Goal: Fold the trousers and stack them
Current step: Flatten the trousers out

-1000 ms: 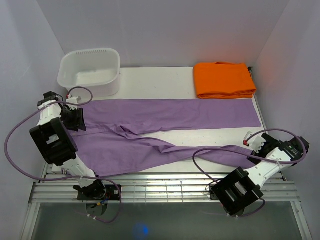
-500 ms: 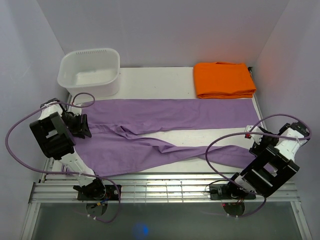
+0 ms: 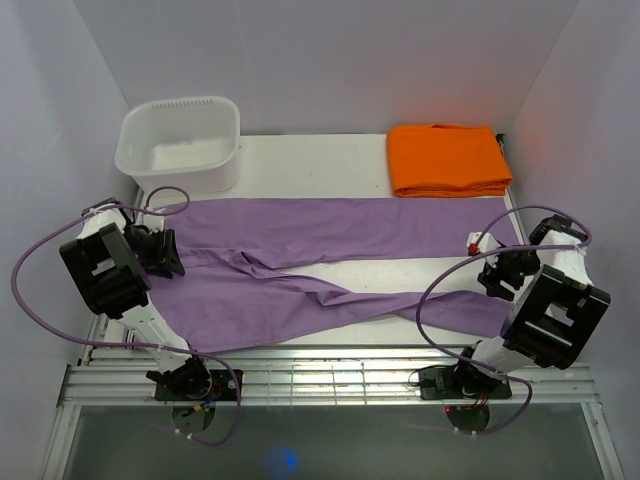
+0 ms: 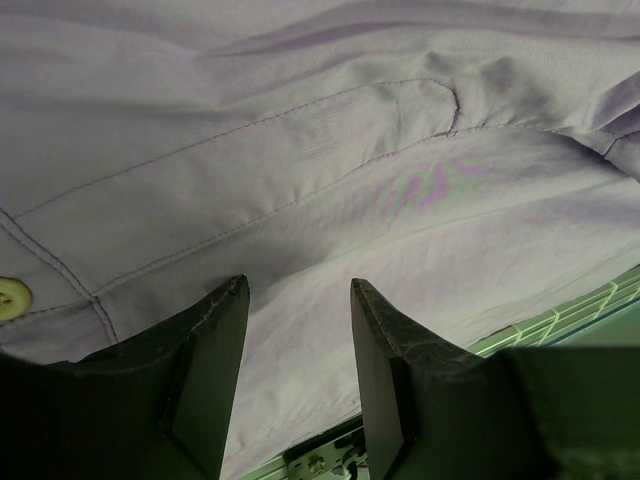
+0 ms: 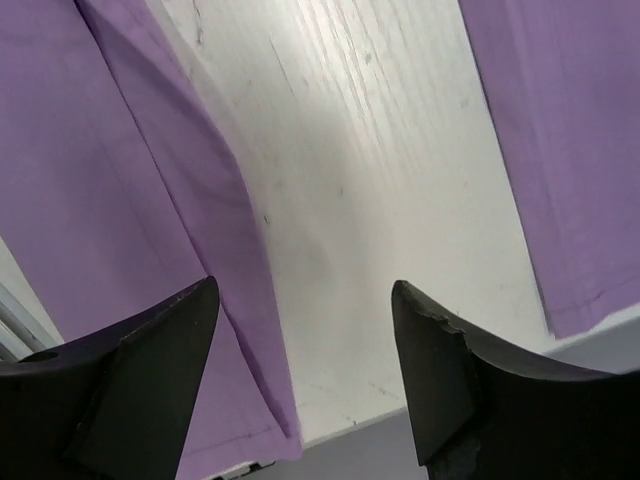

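Trousers (image 3: pixel 330 230), one pair, lie spread flat across the tabletop (image 3: pixel 310 165). They are light purple. The waist is at my left side and the two legs run off to my right. The far leg lies straight. The near leg bends and has some wrinkles. A strip of bare white top shows between the two legs on the right.

I have two arms, one on each side, and each has two fingers. My left fingers (image 3: pixel 170 257) hang over the waist end of the trousers. They are apart, with a gap between them, and they grasp nothing. From my left wrist I see purple cloth with stitched seams under them. One small pale button (image 4: pixel 12 298) shows at the left edge.

My right fingers (image 3: pixel 492 280) are over the leg ends. They are spread wide and grasp nothing. From my right wrist I see the bare strip right between them, with one leg on each side. One finger is above the edge of a leg, and I cannot tell if it touches the cloth.

Two more things are at the back of the tabletop. One white tub (image 3: pixel 185 177) stands at the back left, just beyond the waist. One folded orange cloth (image 3: pixel 447 160) lies at the back right, just beyond the far leg. Two purple cables (image 3: pixel 25 270) loop from my arms, one each.
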Tool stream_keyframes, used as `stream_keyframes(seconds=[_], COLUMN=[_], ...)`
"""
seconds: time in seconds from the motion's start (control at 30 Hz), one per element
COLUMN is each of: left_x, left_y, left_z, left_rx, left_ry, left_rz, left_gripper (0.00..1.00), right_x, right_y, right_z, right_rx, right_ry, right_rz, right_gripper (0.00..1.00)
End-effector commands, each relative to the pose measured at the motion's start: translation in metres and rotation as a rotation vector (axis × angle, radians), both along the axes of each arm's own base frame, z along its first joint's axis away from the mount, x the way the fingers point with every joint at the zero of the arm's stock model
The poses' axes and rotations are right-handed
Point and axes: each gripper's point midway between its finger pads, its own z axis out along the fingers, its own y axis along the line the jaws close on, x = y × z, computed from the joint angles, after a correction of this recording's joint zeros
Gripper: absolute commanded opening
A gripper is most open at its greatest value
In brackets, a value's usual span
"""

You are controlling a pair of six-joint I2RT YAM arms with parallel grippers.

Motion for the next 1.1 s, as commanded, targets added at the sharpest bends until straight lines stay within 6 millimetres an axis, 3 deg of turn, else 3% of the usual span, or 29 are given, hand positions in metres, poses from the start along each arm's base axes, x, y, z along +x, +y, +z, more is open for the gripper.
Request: stream_keyframes(seconds=[0.0,0.13,0.17,0.23,0.27,0.3,0.43,0.53,0.57,0.6,0.73,0.77,0.83,0.87,0.97,1.07], left_x=[0.003,0.002,0.0,-0.004,-0.009,-0.009,-0.016,-0.017,-0.014,-0.014,-0.01,-0.012,-0.008,-0.009,-0.004,0.004], left_y=[-0.001,0.001,0.001,0.002,0.002,0.005,0.01,0.023,0.031,0.031,0.048,0.054,0.065,0.071,0.08,0.084], left_z=[0.003,-0.003,-0.006,-0.015,-0.021,-0.025,-0.036,-0.046,-0.047,-0.047,-0.048,-0.049,-0.047,-0.048,-0.042,-0.029], left_rx=[-0.007,0.006,0.011,0.026,0.036,0.052,0.049,0.082,0.09,0.09,0.127,0.132,0.15,0.147,0.145,0.138], left_ry=[-0.03,-0.025,-0.02,-0.009,0.015,0.022,0.05,0.079,0.081,0.081,0.07,0.074,0.064,0.066,0.052,0.015], left_rz=[0.01,0.015,0.016,0.026,0.038,0.047,0.082,0.115,0.141,0.141,0.175,0.195,0.212,0.227,0.232,0.219], left_gripper=[0.56,0.55,0.55,0.51,0.49,0.45,0.26,0.0,0.0,0.0,0.0,0.0,0.0,0.0,0.0,0.0], right_x=[0.005,-0.002,0.002,0.005,0.014,0.025,0.065,0.083,0.076,0.077,0.018,-0.011,-0.037,-0.059,-0.083,-0.081], right_y=[0.026,0.05,0.048,0.038,0.034,0.03,0.033,0.03,0.026,0.025,0.028,0.028,0.022,0.027,0.027,0.031], right_z=[-0.006,-0.033,-0.035,-0.047,-0.04,-0.028,0.038,0.088,0.111,0.112,0.082,0.054,0.035,0.003,-0.022,-0.018], right_rx=[0.029,0.016,-0.012,-0.094,-0.108,-0.11,-0.055,-0.106,-0.166,-0.176,-0.279,-0.323,-0.424,-0.414,-0.459,-0.446], right_ry=[-0.005,0.034,0.016,-0.013,-0.035,-0.061,-0.178,-0.327,-0.39,-0.396,-0.358,-0.308,-0.289,-0.219,-0.177,-0.202], right_rz=[0.006,0.049,0.057,0.055,0.046,0.022,-0.01,0.025,0.028,0.047,0.161,0.172,0.229,0.254,0.305,0.301], right_gripper=[0.75,0.71,0.67,0.43,0.14,0.08,0.08,0.08,0.08,0.08,0.08,0.08,0.08,0.08,0.11,0.16])
